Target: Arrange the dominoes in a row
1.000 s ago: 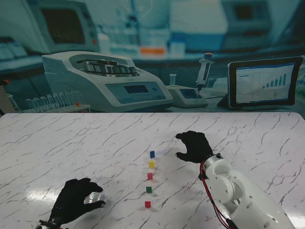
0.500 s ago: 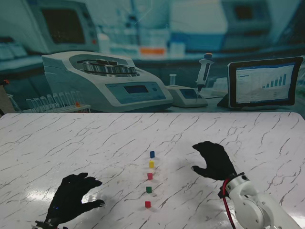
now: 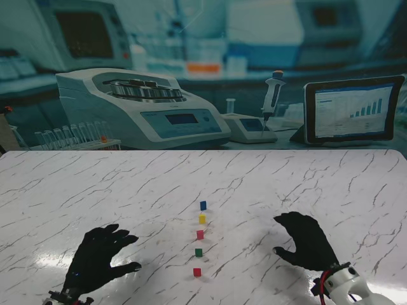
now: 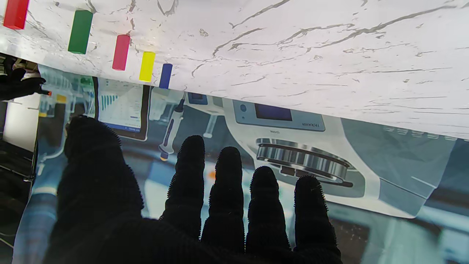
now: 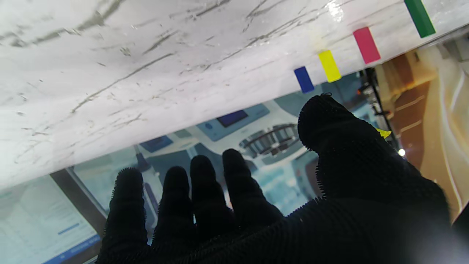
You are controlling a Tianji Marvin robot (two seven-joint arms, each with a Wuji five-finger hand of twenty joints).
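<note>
Several small dominoes stand upright in a line running away from me at the table's middle: red (image 3: 197,272) nearest, then green (image 3: 199,252), pink (image 3: 200,234), yellow (image 3: 202,218) and blue (image 3: 203,205) farthest. The left wrist view shows the same row, red (image 4: 15,14) through blue (image 4: 165,76); the right wrist view shows blue (image 5: 303,79), yellow (image 5: 329,66), pink (image 5: 366,45) and green (image 5: 419,18). My left hand (image 3: 98,259) hovers open to the row's left, near me. My right hand (image 3: 308,241) is open to the row's right. Neither touches a domino.
The white marble table (image 3: 95,190) stretches wide on both sides of the row. Behind its far edge is a printed lab backdrop with a centrifuge (image 3: 143,105), a pipette (image 3: 272,95) and a tablet screen (image 3: 353,109).
My right hand has drawn back from beside the blue and yellow dominoes toward me and to the right. My left hand has spread its fingers and stayed near its spot. The dominoes have not moved.
</note>
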